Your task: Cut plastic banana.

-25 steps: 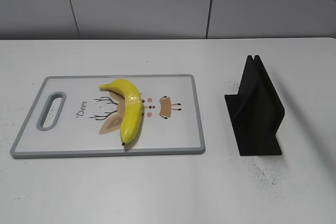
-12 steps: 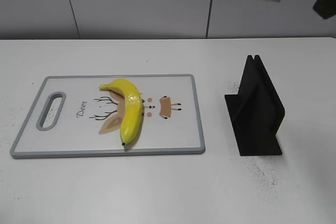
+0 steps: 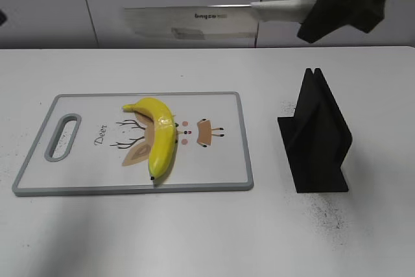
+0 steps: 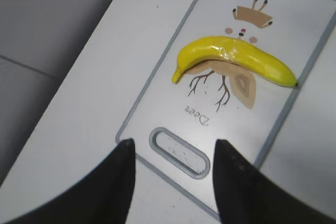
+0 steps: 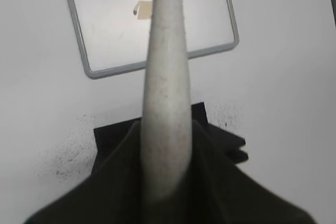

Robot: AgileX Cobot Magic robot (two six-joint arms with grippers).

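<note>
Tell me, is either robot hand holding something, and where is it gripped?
The right gripper holds a knife by its pale handle, blade out over the table. The left gripper is open and empty.

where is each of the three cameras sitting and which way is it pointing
Exterior: in front of the table, angled down at the cutting board, banana and black stand; the right tool holds a knife above.
Left wrist: above the board's handle end, facing down; left tool open.
Right wrist: above the stand, looking along the knife handle.
All share the board.
</note>
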